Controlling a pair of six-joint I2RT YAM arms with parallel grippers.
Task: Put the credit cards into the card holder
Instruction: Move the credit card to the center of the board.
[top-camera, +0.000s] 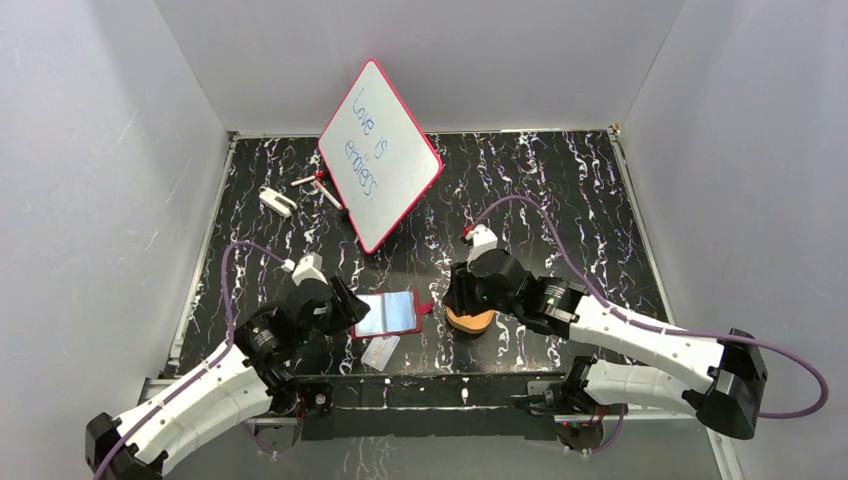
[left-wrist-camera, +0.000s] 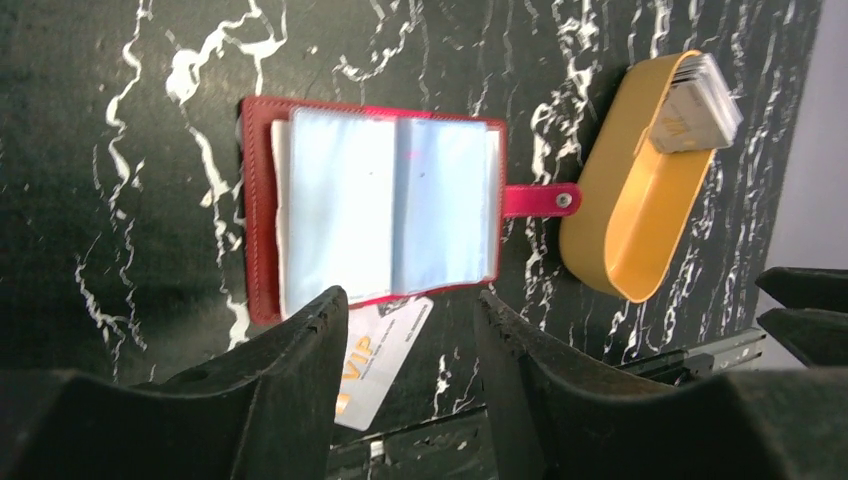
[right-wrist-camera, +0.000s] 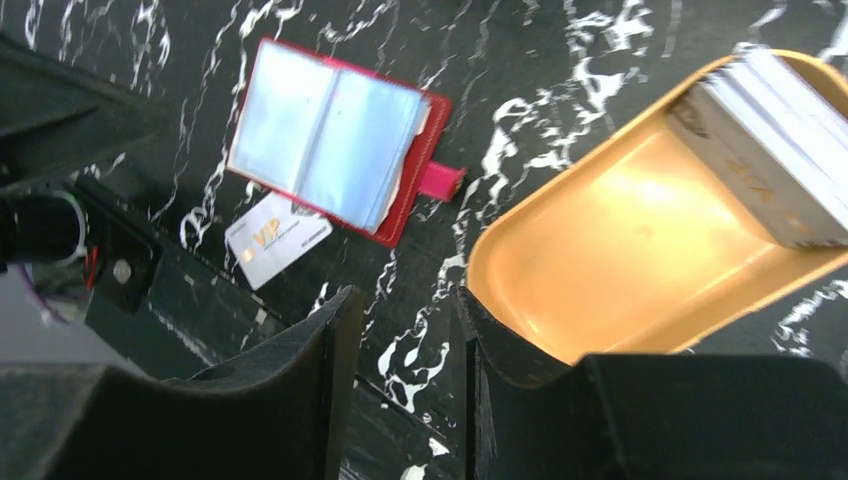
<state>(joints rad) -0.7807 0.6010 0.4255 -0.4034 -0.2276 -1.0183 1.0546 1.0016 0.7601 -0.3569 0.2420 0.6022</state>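
The card holder (top-camera: 388, 314) (left-wrist-camera: 385, 215) (right-wrist-camera: 335, 135) lies open on the black marbled table, its bluish sleeves facing up and its snap tab pointing right. One credit card (top-camera: 380, 350) (left-wrist-camera: 385, 355) (right-wrist-camera: 277, 238), printed VIP, lies flat at the holder's near edge. A stack of credit cards (left-wrist-camera: 697, 105) (right-wrist-camera: 775, 140) leans in the orange tray (top-camera: 470, 321) (left-wrist-camera: 630, 200) (right-wrist-camera: 620, 260). My left gripper (top-camera: 345, 305) (left-wrist-camera: 410, 298) hovers open over the holder's left edge, nothing between its fingers. The right gripper (top-camera: 455, 290) (right-wrist-camera: 405, 295) is partly closed and empty, just left of the tray.
A red-framed whiteboard (top-camera: 380, 155) stands tilted at the back centre, with markers (top-camera: 318, 185) and a small white object (top-camera: 277, 201) to its left. The table's metal front rail (top-camera: 440, 385) runs just below the loose card.
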